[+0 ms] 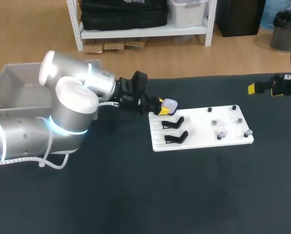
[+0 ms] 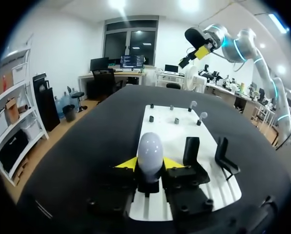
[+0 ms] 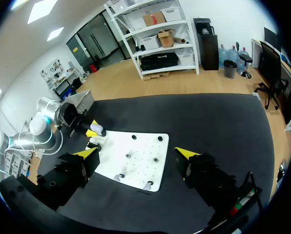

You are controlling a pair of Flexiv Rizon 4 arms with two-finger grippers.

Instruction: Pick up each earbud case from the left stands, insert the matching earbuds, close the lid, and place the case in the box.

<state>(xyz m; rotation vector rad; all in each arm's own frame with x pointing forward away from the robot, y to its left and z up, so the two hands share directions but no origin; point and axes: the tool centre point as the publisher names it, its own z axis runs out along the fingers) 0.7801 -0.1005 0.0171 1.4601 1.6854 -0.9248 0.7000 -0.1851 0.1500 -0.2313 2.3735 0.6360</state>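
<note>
1. One case [image 2: 150, 150] sits upright at the end of the row of stands [image 1: 173, 122] on the white board [image 1: 203, 122]. The left claw [image 2: 150, 163] pinches it, with a yellow tip pressed to each flank. Gripping the sides suits the smooth, rounded shell and leaves the lid end free.
2. Whether the case rests on its stand or is just clear of it cannot be told.
3. The two other stands are bare, so this is judged to be the last case to fetch.
4. The earbuds [image 1: 221, 135] sit on small pegs [image 1: 210, 109] at the board's other end. They are set apart from one another, probably so a claw can take one without knocking its neighbour.
5. The right claw [image 3: 136, 152] hangs spread wide above the bench [image 1: 135, 195], well apart from the board on the earbud side. That position likely keeps it ready for the earbuds while leaving the left arm room.
6. The box [image 1: 11, 90] stands at the bench's left edge behind the left arm, which makes for a short carry once the lid is closed.
</note>
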